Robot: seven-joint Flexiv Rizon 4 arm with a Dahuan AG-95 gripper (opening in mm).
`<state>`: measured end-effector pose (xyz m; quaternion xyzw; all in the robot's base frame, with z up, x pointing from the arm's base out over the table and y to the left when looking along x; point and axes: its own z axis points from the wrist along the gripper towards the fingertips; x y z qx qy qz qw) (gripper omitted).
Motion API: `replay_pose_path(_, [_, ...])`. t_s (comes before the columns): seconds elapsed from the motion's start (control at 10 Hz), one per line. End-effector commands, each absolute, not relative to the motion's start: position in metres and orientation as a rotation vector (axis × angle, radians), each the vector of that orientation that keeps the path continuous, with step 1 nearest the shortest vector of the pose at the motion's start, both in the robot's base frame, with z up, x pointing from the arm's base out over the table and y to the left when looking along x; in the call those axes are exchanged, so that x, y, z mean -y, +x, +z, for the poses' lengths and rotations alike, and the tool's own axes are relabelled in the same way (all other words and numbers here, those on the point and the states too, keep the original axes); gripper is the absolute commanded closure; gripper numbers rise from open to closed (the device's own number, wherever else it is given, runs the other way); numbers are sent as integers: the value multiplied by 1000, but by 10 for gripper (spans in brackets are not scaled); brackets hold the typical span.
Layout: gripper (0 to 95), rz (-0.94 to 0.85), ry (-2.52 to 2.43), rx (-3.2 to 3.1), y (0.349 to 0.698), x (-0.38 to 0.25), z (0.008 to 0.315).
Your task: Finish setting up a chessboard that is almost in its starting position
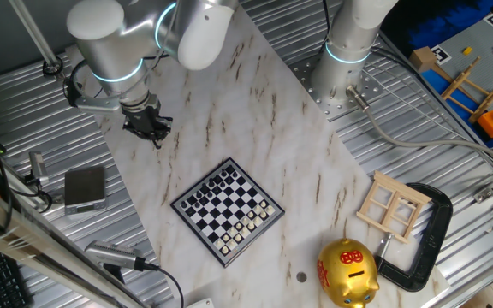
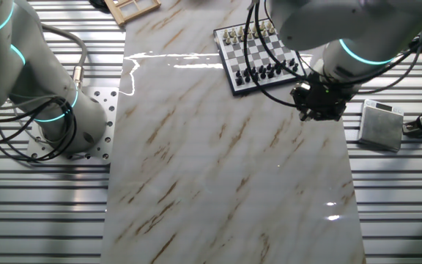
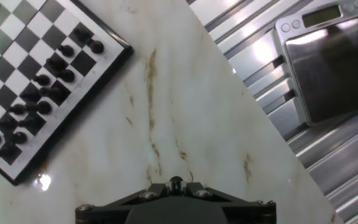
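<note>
Claw (image 1: 150,128) apart from chessboard (image 1: 227,211)

marble table (image 1: 255,111) | chessboard (image 1: 227,210) | wooden frame (image 1: 393,205) | gold piggy bank (image 1: 347,272)

Tabletop (image 1: 298,128): pale marble-look slab w/ brown veins, lies under the jaws.
Base around slab (image 2: 42,220): ribbed metal, both sides.
Scale (image 3: 328,62): silver, just off slab edge, right of jaws in hand view.
Wooden frame (image 1: 392,205): pale, window-like, well apart from jaws.
Clamp (image 1: 426,239): black, beside frame.
Piggy bank (image 1: 347,272): gold, near slab edge.
Light (image 2: 174,60): glare streaks on slab.
</note>
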<state>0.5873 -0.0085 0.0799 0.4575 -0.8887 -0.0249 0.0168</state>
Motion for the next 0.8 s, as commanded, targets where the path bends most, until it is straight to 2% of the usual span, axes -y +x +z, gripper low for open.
replay_pose_path(0.1, [950, -77, 1388, 2775, 588, 9, 79])
replay_pose_path(0.4, [950, -79, 1326, 2804, 588, -16, 85])
replay_pose_path(0.8, [950, -73, 1239, 2840, 572, -49, 87])
